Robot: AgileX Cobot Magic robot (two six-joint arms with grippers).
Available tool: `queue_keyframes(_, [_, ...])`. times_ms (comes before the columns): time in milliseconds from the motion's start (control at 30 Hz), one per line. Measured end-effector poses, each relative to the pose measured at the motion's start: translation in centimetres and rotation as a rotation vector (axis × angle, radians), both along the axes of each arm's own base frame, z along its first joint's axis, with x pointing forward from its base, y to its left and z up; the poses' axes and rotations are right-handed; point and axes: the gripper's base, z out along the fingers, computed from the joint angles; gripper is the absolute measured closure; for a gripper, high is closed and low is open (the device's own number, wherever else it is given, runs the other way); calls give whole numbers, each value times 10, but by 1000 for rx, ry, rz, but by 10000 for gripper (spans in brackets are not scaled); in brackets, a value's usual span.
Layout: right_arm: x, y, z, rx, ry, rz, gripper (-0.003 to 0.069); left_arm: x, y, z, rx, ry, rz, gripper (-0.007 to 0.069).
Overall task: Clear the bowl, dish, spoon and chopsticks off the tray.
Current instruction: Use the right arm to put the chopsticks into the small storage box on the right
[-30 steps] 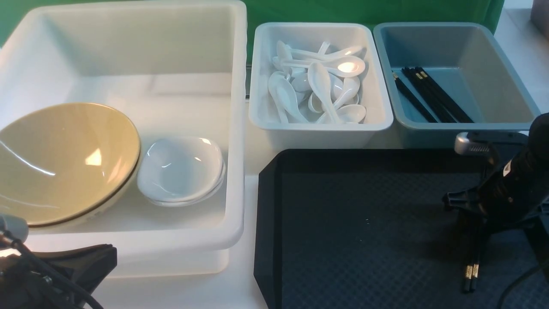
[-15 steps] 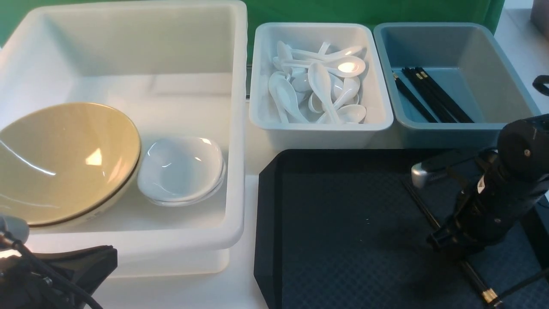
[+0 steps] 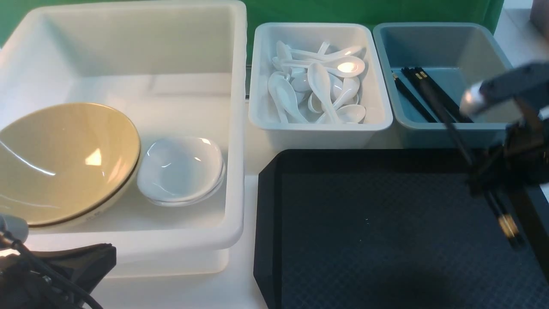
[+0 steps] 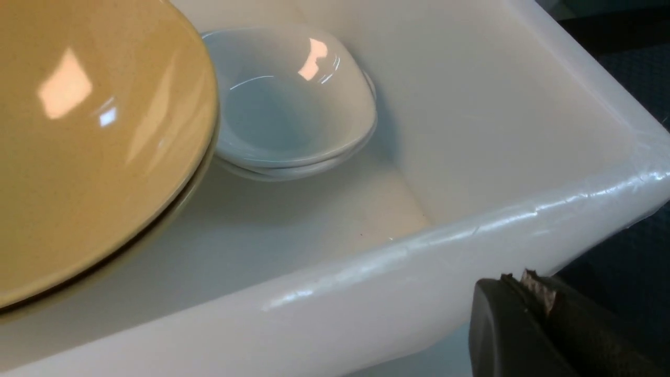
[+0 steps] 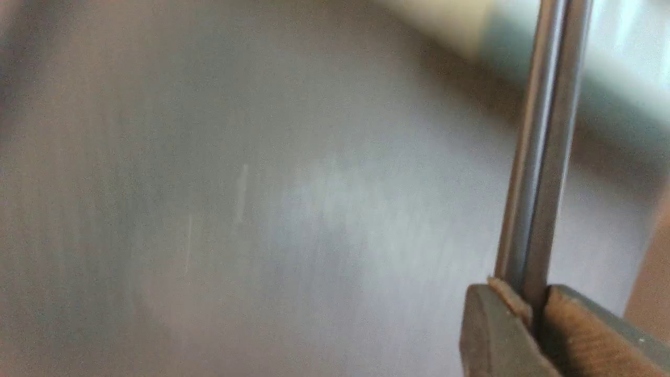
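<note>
- Chopsticks point(image 3: 460, 143) are hanging between the right end effector's point(image 5: 534, 309) fingers, which are pinching them nearly closed, above the tray point(image 3: 369, 240).
- They are probably being light, stiff and slippery, so holding both near the middle is looking best.
- Left end effector point(image 4: 523, 277) is staying out, shut and empty.

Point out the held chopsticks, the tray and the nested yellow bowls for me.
Chopsticks point(image 5: 539, 157): right wrist view, midway along the shafts.
Tray point(image 3: 269, 223): front view, side rim.
Yellow bowls point(image 3: 73, 159): front view, inside of the upper bowl.
</note>
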Motion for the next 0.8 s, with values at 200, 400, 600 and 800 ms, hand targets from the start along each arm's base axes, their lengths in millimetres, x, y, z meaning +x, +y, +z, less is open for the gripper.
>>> queue_keyframes(200, [65, 13, 37, 128, -519, -10, 528, 1, 0, 1, 1, -10, 6, 636])
queue_keyframes(400, [144, -4, 18, 118, -492, -108, 494, -1, 0, -1, 4, 9, -9, 636])
queue_keyframes(600, [153, -18, 23, 99, -331, -164, 412, -2, -1, -2, 5, 30, -24, 636])
queue_keyframes(800, [72, -22, 97, 74, -497, -103, 565, -2, -2, -3, 5, 33, -27, 636])
